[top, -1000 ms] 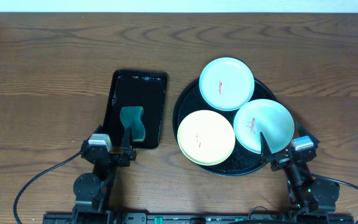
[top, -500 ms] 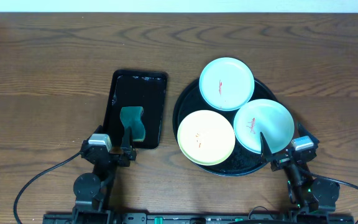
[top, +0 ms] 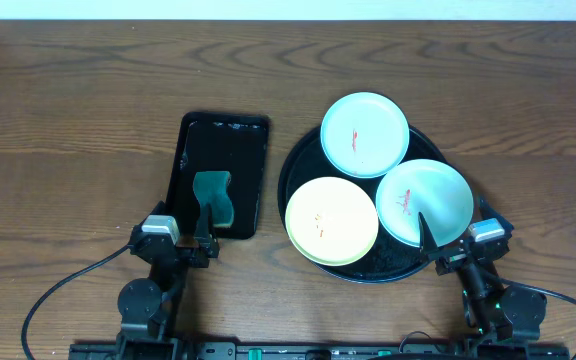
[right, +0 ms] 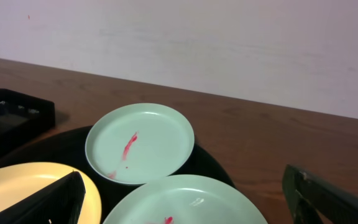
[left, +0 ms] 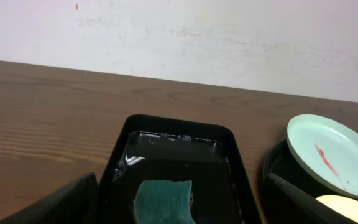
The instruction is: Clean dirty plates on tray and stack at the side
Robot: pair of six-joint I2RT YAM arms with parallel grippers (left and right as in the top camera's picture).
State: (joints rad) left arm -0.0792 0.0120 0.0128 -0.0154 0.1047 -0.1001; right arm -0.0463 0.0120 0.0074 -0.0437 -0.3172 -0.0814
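Observation:
Three plates lie on the round black tray [top: 303,160]: a mint-blue plate [top: 364,134] at the back, a second mint-blue plate [top: 425,202] at the right, and a pale yellow plate [top: 331,220] at the front left. All show reddish smears. My right gripper [right: 188,205] is open and empty, well above the front edge of the right mint-blue plate [right: 185,199]; the back plate [right: 140,144] and the yellow plate [right: 17,193] show beyond it. My left gripper [left: 179,202] is open and empty, just in front of the green sponge [left: 165,200].
A rectangular black tray [top: 218,172] stands left of the round tray and holds the green sponge [top: 212,196] at its near end. Bare wooden table [top: 68,120] spreads left and behind. A pale wall [left: 179,37] runs along the far edge.

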